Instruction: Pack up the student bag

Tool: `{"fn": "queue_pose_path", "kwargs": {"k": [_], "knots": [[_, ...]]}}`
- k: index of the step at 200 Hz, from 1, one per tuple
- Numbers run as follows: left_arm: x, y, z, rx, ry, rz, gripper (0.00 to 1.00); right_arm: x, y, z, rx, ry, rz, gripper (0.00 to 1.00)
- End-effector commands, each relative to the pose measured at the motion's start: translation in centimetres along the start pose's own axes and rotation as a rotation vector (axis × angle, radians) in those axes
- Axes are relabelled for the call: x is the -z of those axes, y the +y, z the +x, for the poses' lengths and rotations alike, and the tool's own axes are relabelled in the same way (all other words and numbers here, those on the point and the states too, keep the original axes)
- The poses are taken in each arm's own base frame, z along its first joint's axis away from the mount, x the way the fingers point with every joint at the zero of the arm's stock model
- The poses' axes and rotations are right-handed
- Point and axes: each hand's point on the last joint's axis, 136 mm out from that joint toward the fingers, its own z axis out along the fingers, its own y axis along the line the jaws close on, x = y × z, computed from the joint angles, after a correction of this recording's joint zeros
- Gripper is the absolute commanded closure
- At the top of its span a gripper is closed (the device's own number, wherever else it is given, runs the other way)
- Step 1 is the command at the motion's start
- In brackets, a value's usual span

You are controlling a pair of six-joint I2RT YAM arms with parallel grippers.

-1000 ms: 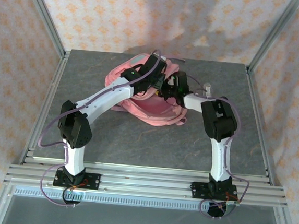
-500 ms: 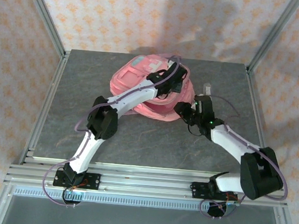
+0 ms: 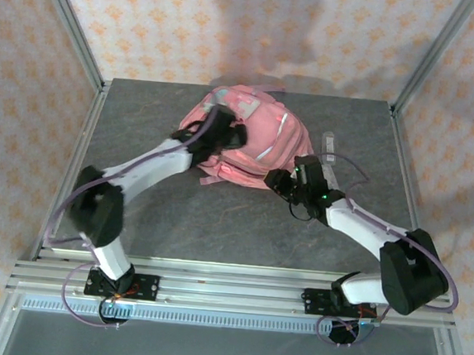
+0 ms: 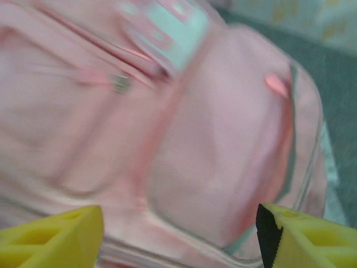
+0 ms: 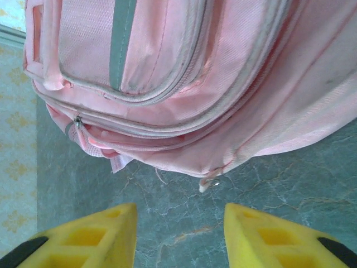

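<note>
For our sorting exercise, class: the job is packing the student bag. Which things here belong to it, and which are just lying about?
Belong: student bag, left claw, right claw.
Lying about: small clear item on the table beside the bag, too small to identify.

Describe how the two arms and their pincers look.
Both the left arm and the right arm have white tubular links joined by bulky black joints, with a thin lilac cable looping along each. The right arm carries a small green light near its wrist. The left pincer and the right pincer have blocky yellow fingers with hollow cells and black patches.
</note>
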Motion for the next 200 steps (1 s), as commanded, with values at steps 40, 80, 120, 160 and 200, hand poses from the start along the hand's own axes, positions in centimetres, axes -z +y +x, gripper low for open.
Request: {"fn": "queue_pose_path", "kwargs": {"k": [40,80,120,160,200], "knots": [[-2.4,7.8,1.3,0.301,-0.002,0.078,0.26,-0.2,2.6,-1.2,0.043,-0.041,-0.043,0.55],[-5.0,9.3,1.7,0.325,0.016,0.041,0.26,0.2,2.4,-1.2,0.038,-0.049,-0.037,0.55],[-7.2,9.7,1.5,0.334,0.049,0.034,0.41,0.0,2.3,-1.0,0.04,-0.041,-0.031,0.56],[-8.8,9.2,2.1,0.336,0.138,0.052,0.99,-1.4,2.2,0.0,0.069,-0.001,0.002,0.56],[-6.4,7.4,1.6,0.388,0.139,0.148,1.0,-2.9,4.6,1.5,0.153,0.061,-0.005,0.57]]}}
